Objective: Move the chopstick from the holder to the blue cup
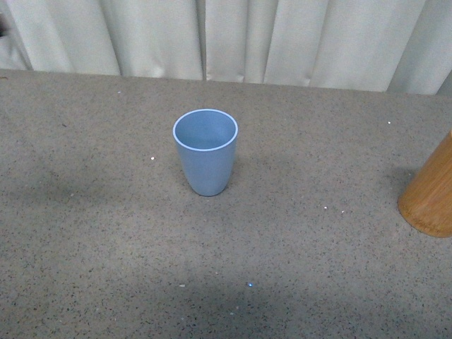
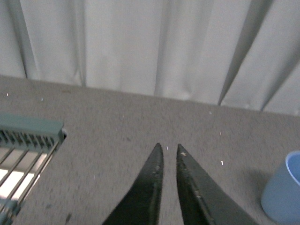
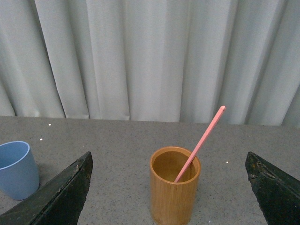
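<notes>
The light-blue cup (image 1: 205, 151) stands upright and empty in the middle of the grey table. It also shows in the left wrist view (image 2: 284, 193) and the right wrist view (image 3: 16, 168). The orange-brown holder (image 1: 431, 194) is at the right edge of the front view, cut off. In the right wrist view the holder (image 3: 174, 186) stands upright with one salmon-pink chopstick (image 3: 201, 141) leaning in it. My right gripper (image 3: 168, 161) is open wide, with the holder centred ahead between its fingers. My left gripper (image 2: 168, 147) is shut and empty, with the cup off to one side.
White curtains (image 1: 226, 35) hang behind the table's far edge. A grey-green wire rack (image 2: 26, 154) lies on the table in the left wrist view, on the side away from the cup. Small white specks dot the grey table (image 1: 282, 268).
</notes>
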{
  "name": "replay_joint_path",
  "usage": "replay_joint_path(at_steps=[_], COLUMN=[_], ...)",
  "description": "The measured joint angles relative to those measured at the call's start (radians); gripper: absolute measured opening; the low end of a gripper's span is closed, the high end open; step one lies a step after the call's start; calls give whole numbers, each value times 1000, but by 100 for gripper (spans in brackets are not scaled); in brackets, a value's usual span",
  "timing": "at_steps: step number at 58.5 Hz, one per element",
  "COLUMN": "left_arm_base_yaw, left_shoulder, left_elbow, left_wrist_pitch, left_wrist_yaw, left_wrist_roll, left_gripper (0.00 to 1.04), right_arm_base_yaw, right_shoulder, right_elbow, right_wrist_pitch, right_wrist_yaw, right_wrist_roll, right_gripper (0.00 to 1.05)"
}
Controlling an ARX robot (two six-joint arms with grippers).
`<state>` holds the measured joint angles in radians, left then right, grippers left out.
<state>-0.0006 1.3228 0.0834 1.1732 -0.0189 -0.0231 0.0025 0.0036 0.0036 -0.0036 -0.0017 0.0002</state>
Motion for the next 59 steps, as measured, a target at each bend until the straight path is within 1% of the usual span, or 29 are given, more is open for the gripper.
replay_joint_path(at_steps=[2,5,7,8,9,10,13,16,19,20,36,41,44,46,48,50,55,57,59], left_arm_base_yaw=[0,-1,-1,-1,0,-1,0,-1,-1,-1,-1,-1,-1,-1,-1,-1,0,-1,-1], left_shoulder=[-121,-273,-451,-500,-606,-657,-955,-1142,-1270,-1289,-1318,-1318,-1318,-1319,-1319,-1319,-1319,-1319,-1319], left_elbow=[-42,-66,-66,-66,-65,-65,-65,-65,-65,-65,-65,-65,-65,-65,-65,-65,-65,-65,-65], left_wrist_pitch=[-105,-252,-427,-473,-575,-627,-903,-1058,-1153,-1162,-1172,-1173,-1173,-1173,-1173,-1173,-1173,-1173,-1173], left_wrist_yaw=[10,18,19,19,19,19,19,21,19,19,19,19,19,19,19,19,20,19,19], left_wrist_roll=[0,5,8,8,8,10,12,14,15,15,14,15,15,15,15,15,15,15,15], left_gripper=[3,4,4,4,4,4,4,4,4,4,4,20,27,36,45,54,76,84,89], right_arm_base_yaw=[0,0,0,0,0,0,0,0,0,0,0,0,0,0,-1,-34,-161,-188,-203], right_shoulder=[0,0,0,0,0,0,0,0,0,0,0,0,0,0,46,183,688,839,977], right_elbow=[0,0,0,0,0,0,0,0,0,0,0,0,0,0,10,18,83,126,173], right_wrist_pitch=[0,0,0,0,0,0,0,0,0,0,0,0,0,0,3,108,548,655,731], right_wrist_yaw=[0,0,1,1,2,1,4,4,3,2,2,2,2,1,49,66,101,108,106], right_wrist_roll=[0,0,0,0,0,0,0,0,0,0,0,0,0,0,-11,-23,-44,-44,-40], right_gripper=[95,95,95,95,95,95,95,95,95,95,95,95,95,95,95,95,95,95,95])
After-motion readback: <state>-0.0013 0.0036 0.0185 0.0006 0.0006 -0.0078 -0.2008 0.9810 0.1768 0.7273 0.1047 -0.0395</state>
